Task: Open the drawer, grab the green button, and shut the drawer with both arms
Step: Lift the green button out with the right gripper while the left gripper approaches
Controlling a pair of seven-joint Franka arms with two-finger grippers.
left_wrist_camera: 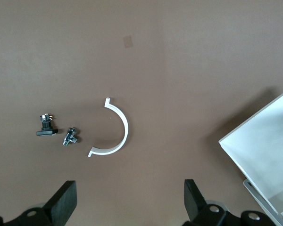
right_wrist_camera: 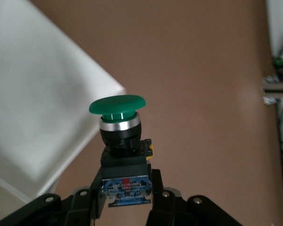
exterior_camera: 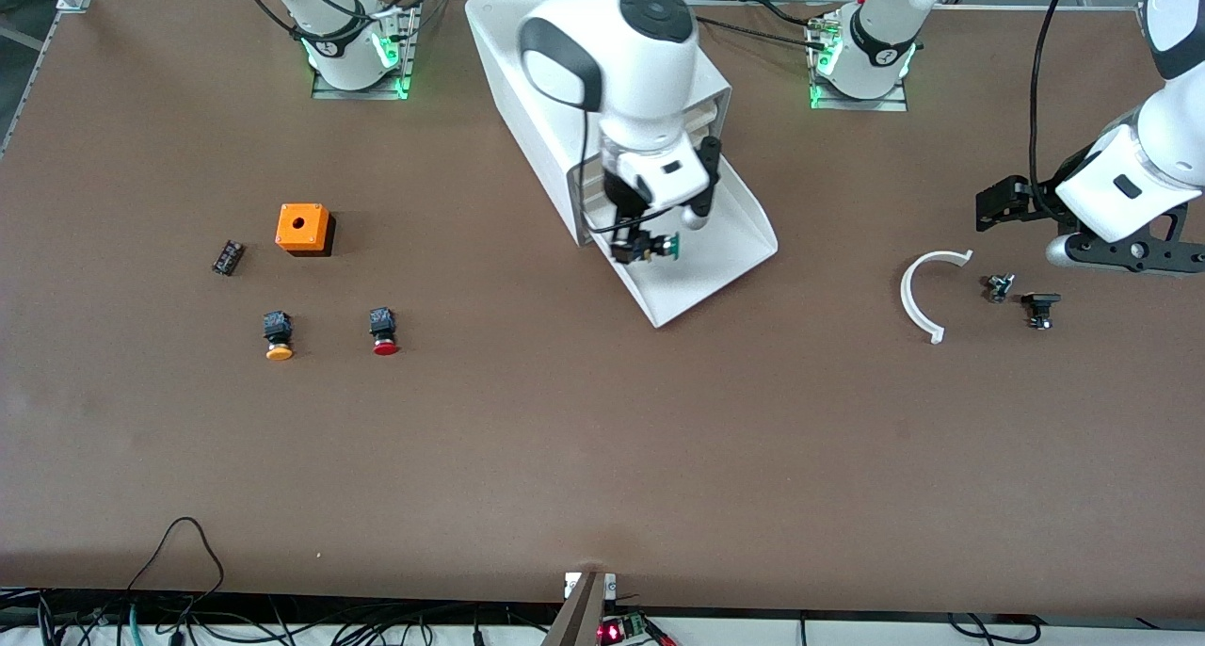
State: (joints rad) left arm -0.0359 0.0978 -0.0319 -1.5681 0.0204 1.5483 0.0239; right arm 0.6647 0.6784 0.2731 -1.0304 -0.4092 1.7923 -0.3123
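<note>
The right arm is seen reaching down from its base over the white cabinet (exterior_camera: 527,72), its wrist bent so that the right gripper (exterior_camera: 633,247) hangs over the pulled-out drawer (exterior_camera: 715,260). The fingers are pressed together on the black body of the button (exterior_camera: 659,247), which is held up in the air with its green cap turned sideways, toward the left arm's end of the table. In the right wrist view the button (right_wrist_camera: 119,136) is shown pinched between the two black fingers (right_wrist_camera: 87,200), with the cap pointing away from the gripper and the drawer's white tray (right_wrist_camera: 33,108) beneath and beside it.

The drawer is shown standing open, its shallow tray sloping out of the cabinet toward the front camera.

The left arm is seen waiting at its own end of the table, forearm bent low, with the left gripper (exterior_camera: 998,203) pointing down over bare tabletop. Its fingers (left_wrist_camera: 63,202) are spread wide and nothing is held between them. Below it, on the table, a white curved bracket (exterior_camera: 927,293) lies near two small dark parts (exterior_camera: 1021,298).

Toward the right arm's end of the table an orange box (exterior_camera: 303,228) is seen, with a small black piece (exterior_camera: 228,257) beside it. Nearer to the front camera lie an orange-capped button (exterior_camera: 278,335) and a red-capped button (exterior_camera: 383,331), apart from each other.
</note>
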